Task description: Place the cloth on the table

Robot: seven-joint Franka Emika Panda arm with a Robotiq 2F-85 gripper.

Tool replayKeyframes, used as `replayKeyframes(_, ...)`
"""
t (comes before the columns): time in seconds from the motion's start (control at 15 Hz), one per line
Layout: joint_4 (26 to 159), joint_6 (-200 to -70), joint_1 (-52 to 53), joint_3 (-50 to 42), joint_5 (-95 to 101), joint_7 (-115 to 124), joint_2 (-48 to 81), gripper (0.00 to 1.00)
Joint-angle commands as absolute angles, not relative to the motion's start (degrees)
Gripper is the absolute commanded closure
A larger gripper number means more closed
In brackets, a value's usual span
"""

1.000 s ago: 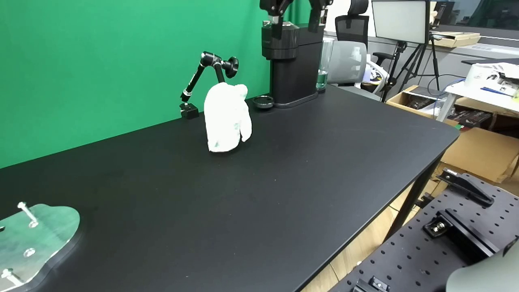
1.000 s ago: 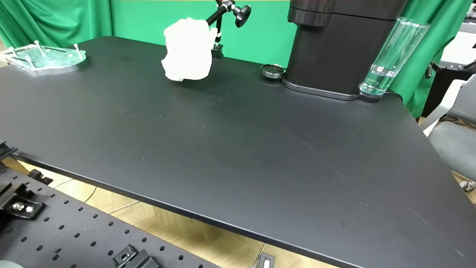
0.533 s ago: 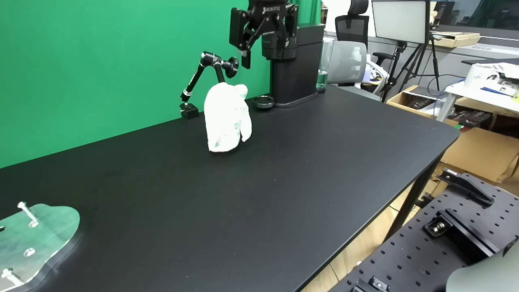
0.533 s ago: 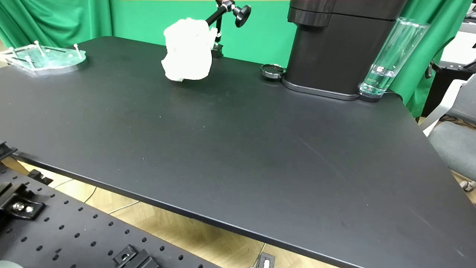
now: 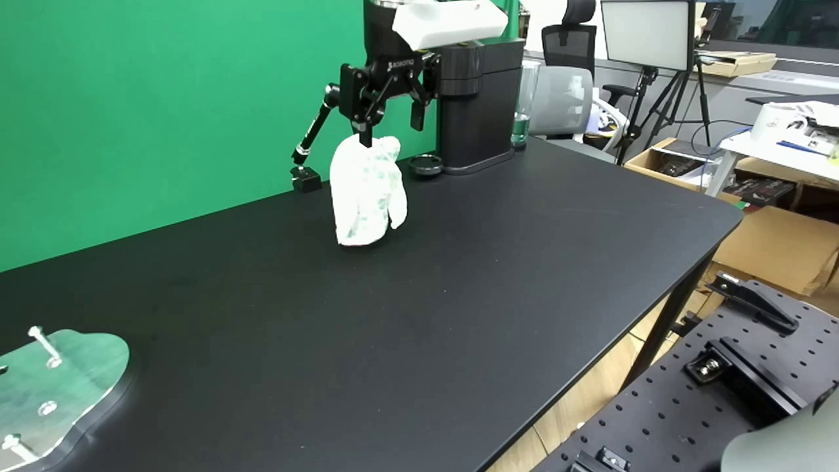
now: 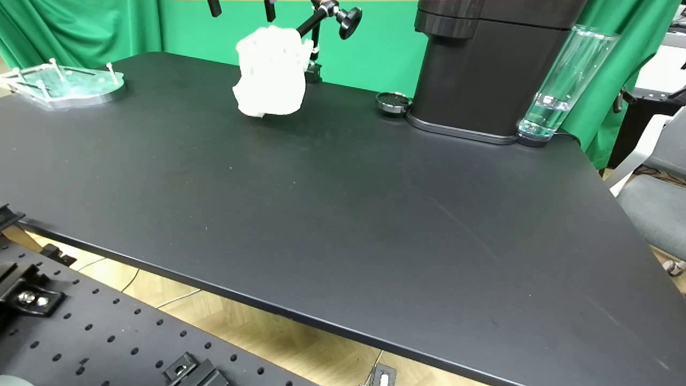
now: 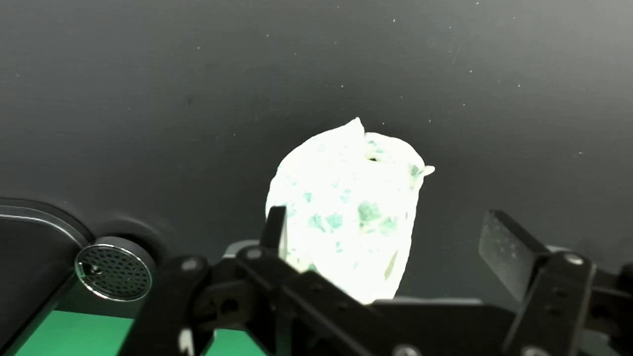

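Observation:
The cloth [image 5: 367, 196] is white with pale green marks. It hangs in an upright bundle at the black articulated arm [image 6: 313, 21] at the back of the black table [image 5: 459, 314]; whether its lower end touches the table is unclear. It also shows in an exterior view [image 6: 273, 75] and in the wrist view [image 7: 341, 198]. My gripper [image 5: 392, 126] is open and empty above the cloth. In the wrist view the gripper [image 7: 388, 222] has its left finger in front of the cloth's left part and its right finger apart from the cloth. Only the fingertips show in an exterior view [image 6: 242, 8].
A black coffee machine [image 5: 468, 111] with a clear water tank [image 6: 563, 86] stands at the back. A round metal drip tray [image 6: 394, 102] sits beside it. A clear board with pegs [image 5: 72, 373] lies at the table's far end. A green screen [image 5: 164, 98] stands behind.
My gripper has moved down and leftward in an exterior view, from beside the coffee machine's top to just above the cloth. Its fingertips now show in both exterior views. The cloth has not moved.

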State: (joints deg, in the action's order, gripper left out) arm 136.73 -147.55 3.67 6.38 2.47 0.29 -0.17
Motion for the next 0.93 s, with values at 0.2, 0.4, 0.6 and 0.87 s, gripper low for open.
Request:
replayKeyframes(0.2, 133.29, -148.26, 5.85, 6.21, 5.38, 3.16, 4.79, 0.0)
replayKeyframes(0.4, 132.87, -148.53, 6.14, 5.91, 6.19, 3.88, 5.91, 0.0)
replayKeyframes(0.6, 132.59, -149.07, 6.22, 5.56, 7.24, 4.83, 6.85, 0.01)
replayKeyframes(0.87, 132.07, -149.27, 6.28, 5.34, 7.42, 5.71, 7.65, 0.37)
